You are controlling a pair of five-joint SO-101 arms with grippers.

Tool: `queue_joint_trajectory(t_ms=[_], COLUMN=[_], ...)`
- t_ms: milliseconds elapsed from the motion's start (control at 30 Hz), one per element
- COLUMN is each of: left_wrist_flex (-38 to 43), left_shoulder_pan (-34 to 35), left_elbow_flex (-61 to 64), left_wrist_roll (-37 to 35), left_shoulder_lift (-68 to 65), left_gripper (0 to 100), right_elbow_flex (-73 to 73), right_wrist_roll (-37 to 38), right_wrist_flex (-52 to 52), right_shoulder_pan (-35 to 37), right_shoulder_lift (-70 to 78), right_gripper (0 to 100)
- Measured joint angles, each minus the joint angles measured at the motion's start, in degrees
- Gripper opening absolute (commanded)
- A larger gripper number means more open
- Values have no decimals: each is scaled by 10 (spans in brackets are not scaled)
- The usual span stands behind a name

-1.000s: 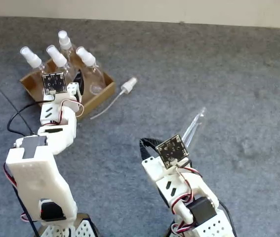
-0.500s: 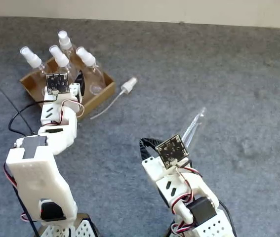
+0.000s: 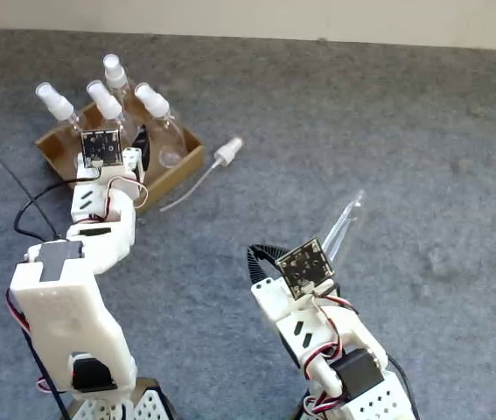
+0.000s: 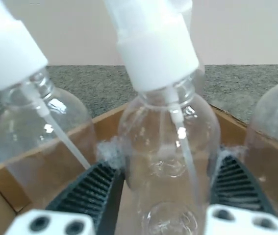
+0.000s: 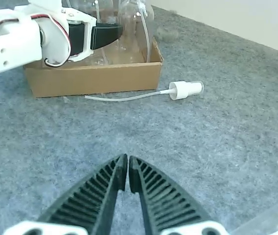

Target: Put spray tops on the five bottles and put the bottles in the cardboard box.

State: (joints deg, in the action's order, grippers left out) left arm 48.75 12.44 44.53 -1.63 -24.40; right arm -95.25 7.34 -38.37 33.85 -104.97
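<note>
Bottles (image 3: 167,131), four of them already capped, stand inside the cardboard box (image 3: 178,173). The left pincer (image 4: 165,169) is down in the box, and its two pads lie against both sides of a bottle (image 4: 168,147), low on the round body; it is opening. The fifth bottle (image 3: 342,226) lies on its side on the counter (image 3: 361,114), well apart from the box, and it has no top. The loose spray top (image 3: 228,150) lies just beside the box, with its thin tube running back along the box wall. The right pincer (image 5: 128,161) hangs above the counter, well apart from the box and near the fifth bottle, with its jaws almost together and nothing between them. The bottles look empty, light and made of smooth clear plastic, so the lying one probably rolls and slips easily; a hold across the middle of its body seems safest. The loose spray top is better taken by its white head, because the tube likely bends.
</note>
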Motion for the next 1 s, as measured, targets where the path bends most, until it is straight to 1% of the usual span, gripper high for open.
queue_joint_trajectory(t_ms=[1000], left_wrist_flex=[0], left_shoulder_pan=[0], left_elbow_flex=[21], left_wrist_roll=[1], left_shoulder_lift=[14], left_gripper=[176], right_elbow_flex=[0], right_wrist_roll=[0], right_wrist_flex=[0], right_shoulder_pan=[0], right_shoulder_lift=[0], right_gripper=[13])
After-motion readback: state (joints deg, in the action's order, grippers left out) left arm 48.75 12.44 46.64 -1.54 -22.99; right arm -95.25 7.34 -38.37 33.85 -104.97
